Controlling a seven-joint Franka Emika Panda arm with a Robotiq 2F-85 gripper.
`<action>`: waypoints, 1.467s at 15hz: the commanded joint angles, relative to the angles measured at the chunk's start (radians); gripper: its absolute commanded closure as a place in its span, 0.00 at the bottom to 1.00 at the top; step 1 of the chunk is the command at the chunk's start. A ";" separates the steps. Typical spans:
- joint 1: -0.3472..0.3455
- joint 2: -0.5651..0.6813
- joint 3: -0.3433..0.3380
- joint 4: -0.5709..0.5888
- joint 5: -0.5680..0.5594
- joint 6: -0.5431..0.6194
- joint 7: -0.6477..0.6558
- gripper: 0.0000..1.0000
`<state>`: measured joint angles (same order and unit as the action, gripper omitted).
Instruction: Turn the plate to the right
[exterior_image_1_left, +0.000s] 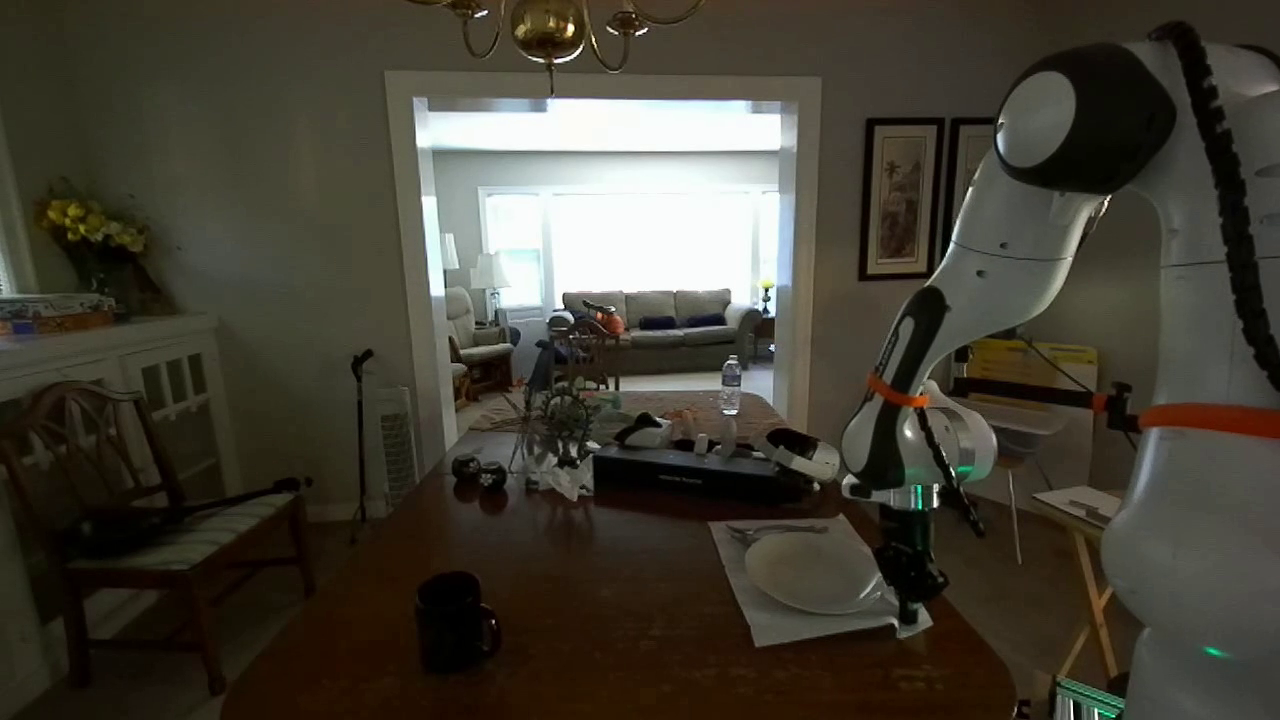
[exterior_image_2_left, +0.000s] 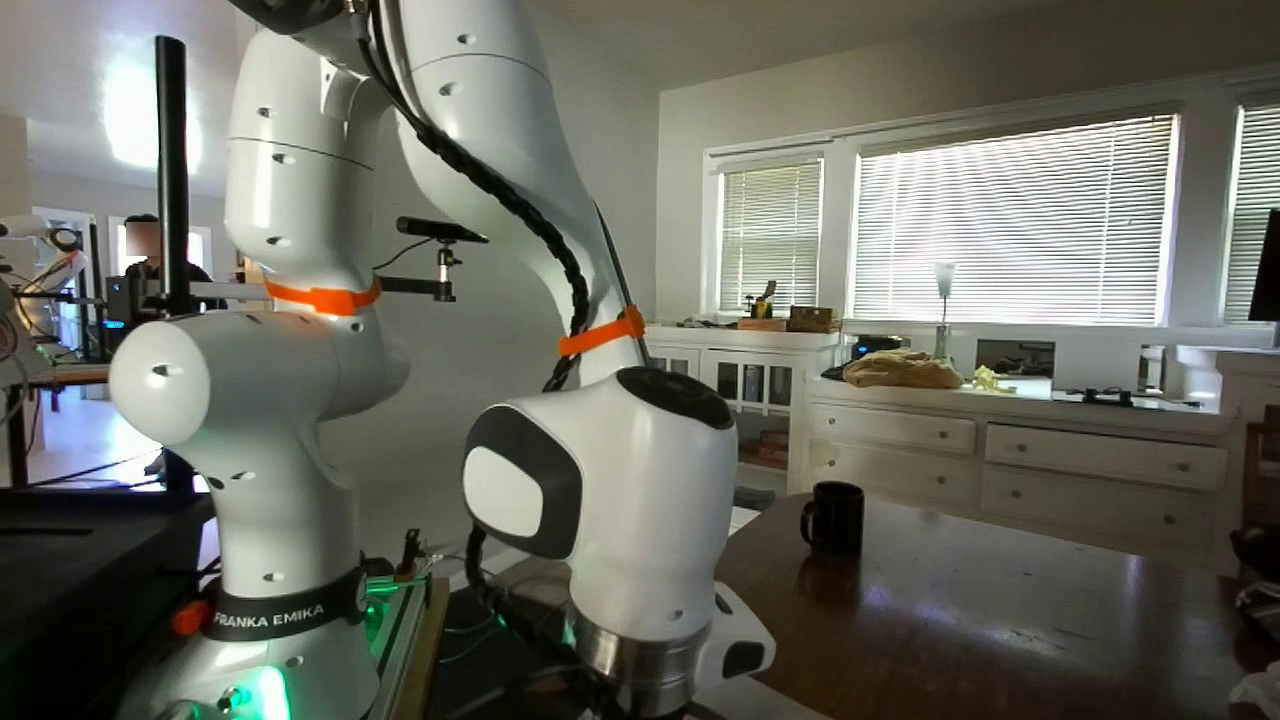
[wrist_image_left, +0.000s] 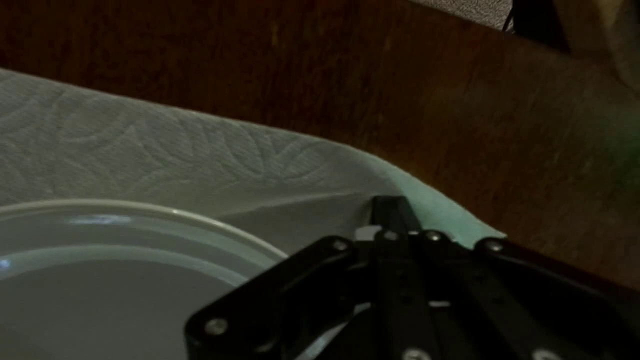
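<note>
The claw (wrist_image_left: 392, 212) is standing closed, at a creased corner of the placemat (wrist_image_left: 165, 165); nothing is showing whether it is pinching that corner. The plate (wrist_image_left: 105, 305) is lying on the placemat, just beside the claw. With the claw seemingly bearing on the placemat, not the plate, any sideways push may be dragging both along instead of turning the plate.

In both exterior views, a glossy black cylindrical mug (exterior_image_1_left: 446, 622) stood on the brown wooden table (exterior_image_1_left: 610, 640). Beyond it lay a long black rectangular box (exterior_image_1_left: 680, 477); a clear plastic bottle (exterior_image_1_left: 731, 388) stood farther back. A brass chandelier (exterior_image_1_left: 548, 30) hung above.
</note>
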<state>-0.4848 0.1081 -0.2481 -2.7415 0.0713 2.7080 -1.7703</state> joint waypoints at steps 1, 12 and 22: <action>0.026 0.047 -0.033 -0.009 -0.024 0.001 -0.021 1.00; 0.073 -0.131 -0.062 -0.015 -0.080 -0.145 0.117 0.29; 0.081 -0.562 -0.055 -0.023 -0.191 -0.610 0.729 0.00</action>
<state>-0.4282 -0.3142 -0.3110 -2.7403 -0.1414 2.2148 -1.2086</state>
